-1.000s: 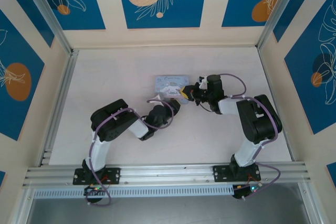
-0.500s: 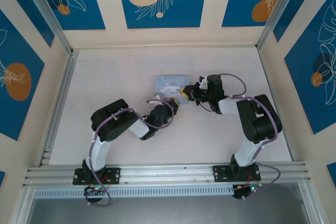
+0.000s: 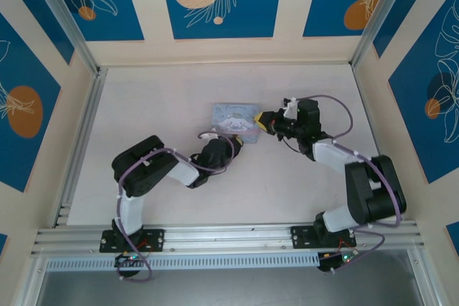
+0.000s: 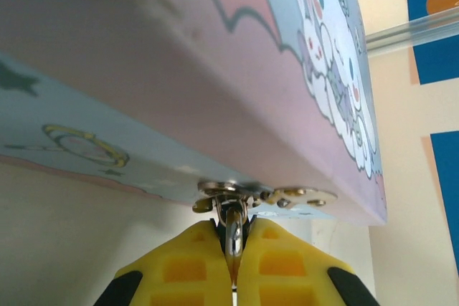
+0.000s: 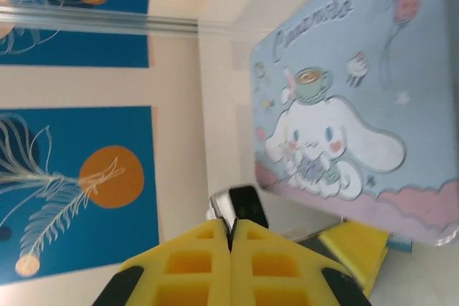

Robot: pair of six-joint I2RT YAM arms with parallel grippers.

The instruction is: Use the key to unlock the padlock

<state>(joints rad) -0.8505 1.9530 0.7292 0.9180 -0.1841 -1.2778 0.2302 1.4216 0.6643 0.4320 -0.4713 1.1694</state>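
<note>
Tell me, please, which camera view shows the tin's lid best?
Right wrist: the tin faces that camera, its cartoon lid clear. Top external shows it small; left wrist shows its side and hasp close up, the lid skewed.

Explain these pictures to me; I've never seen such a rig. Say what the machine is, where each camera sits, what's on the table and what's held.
The machine is two robot arms bolted at the near edge of a table; each ends in a gripper with yellow jaws. The wide picture looks down from above: the left arm and right arm both reach to a pale blue cartoon tin mid-table. The other two pictures come from cameras on the wrists, looking along the jaws. In the left wrist view, the left gripper has its jaws shut on a thin silvery piece at the tin's clasp, apparently part of the clasp itself. In the right wrist view, the right gripper has its jaws shut on a small dark piece, likely the padlock.
</note>
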